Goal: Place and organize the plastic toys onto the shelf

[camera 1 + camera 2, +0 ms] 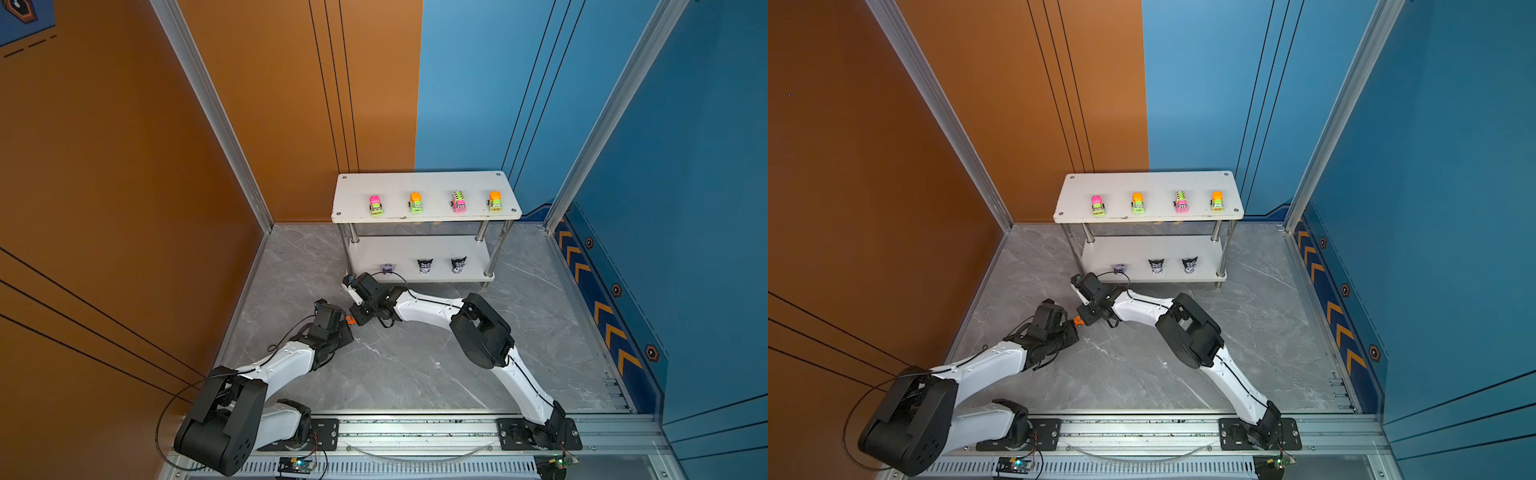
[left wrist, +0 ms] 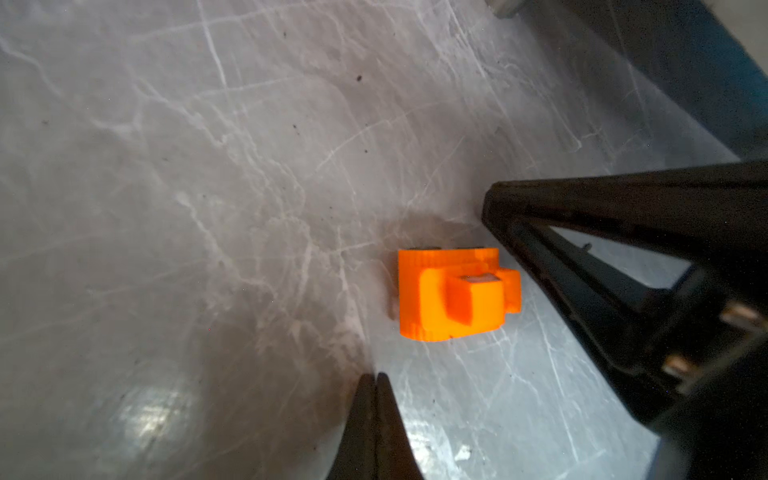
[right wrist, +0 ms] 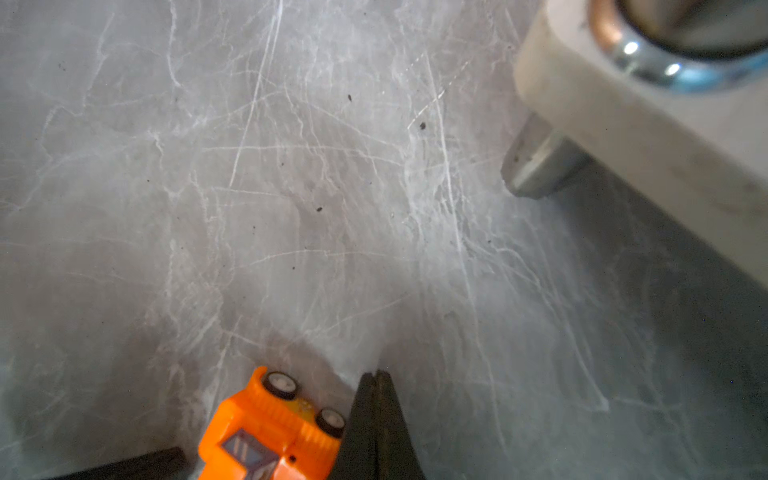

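The white two-tier shelf (image 1: 424, 183) (image 1: 1142, 183) stands at the back. Its top tier carries a row of several neon cars (image 1: 416, 203) (image 1: 1138, 203). Three black-and-purple figurines (image 1: 424, 266) (image 1: 1156, 266) stand on the lower tier. One orange truck (image 1: 350, 320) (image 1: 1077, 320) (image 2: 453, 295) (image 3: 270, 428) is on the grey floor and seems to lie on its side. My left gripper (image 1: 348, 330) (image 1: 1073, 330) (image 2: 376, 376) is shut and empty, just short of the truck. My right gripper (image 1: 354, 315) (image 1: 1082, 316) (image 3: 377, 374) is also shut and empty, its fingers right beside the truck's wheels.
The shelf's front left corner (image 3: 623, 124) and metal foot (image 3: 536, 166) are close to my right gripper. An orange wall (image 1: 124, 208) bounds the left side and a blue wall (image 1: 665, 249) the right. The aluminium rail (image 1: 415, 428) holding both arm bases runs along the front.
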`<state>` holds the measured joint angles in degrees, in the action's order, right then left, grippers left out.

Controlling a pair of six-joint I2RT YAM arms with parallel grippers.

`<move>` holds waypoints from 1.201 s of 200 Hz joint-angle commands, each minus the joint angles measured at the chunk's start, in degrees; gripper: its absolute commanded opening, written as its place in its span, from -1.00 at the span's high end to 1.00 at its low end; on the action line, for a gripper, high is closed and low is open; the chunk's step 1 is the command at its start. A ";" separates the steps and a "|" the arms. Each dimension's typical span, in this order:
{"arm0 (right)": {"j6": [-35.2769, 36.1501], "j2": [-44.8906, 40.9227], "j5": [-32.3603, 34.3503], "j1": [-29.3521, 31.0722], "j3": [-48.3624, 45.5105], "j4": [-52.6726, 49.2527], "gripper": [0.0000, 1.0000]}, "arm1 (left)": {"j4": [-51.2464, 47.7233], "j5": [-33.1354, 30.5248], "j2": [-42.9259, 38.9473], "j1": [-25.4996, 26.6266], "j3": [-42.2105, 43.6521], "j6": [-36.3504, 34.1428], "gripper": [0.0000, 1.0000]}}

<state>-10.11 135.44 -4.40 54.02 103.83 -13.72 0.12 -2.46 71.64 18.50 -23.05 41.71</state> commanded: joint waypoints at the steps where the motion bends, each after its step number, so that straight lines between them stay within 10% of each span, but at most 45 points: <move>1: -0.64 -0.59 -1.30 0.54 0.74 0.08 1.00 | 0.23 0.35 0.87 -0.18 -1.54 0.14 0.99; 172: -7.65 -13.40 -10.57 4.16 -20.30 10.49 1.00 | -0.94 2.98 2.40 -9.66 -5.04 -6.06 0.95; 240: -6.66 -27.87 -5.64 -0.96 -30.67 8.63 1.00 | -7.69 5.71 -7.02 -5.95 -4.09 -7.36 0.02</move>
<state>-16.78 115.18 -12.95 55.40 76.69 -4.84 -2.42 1.80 67.96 9.98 -26.72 35.86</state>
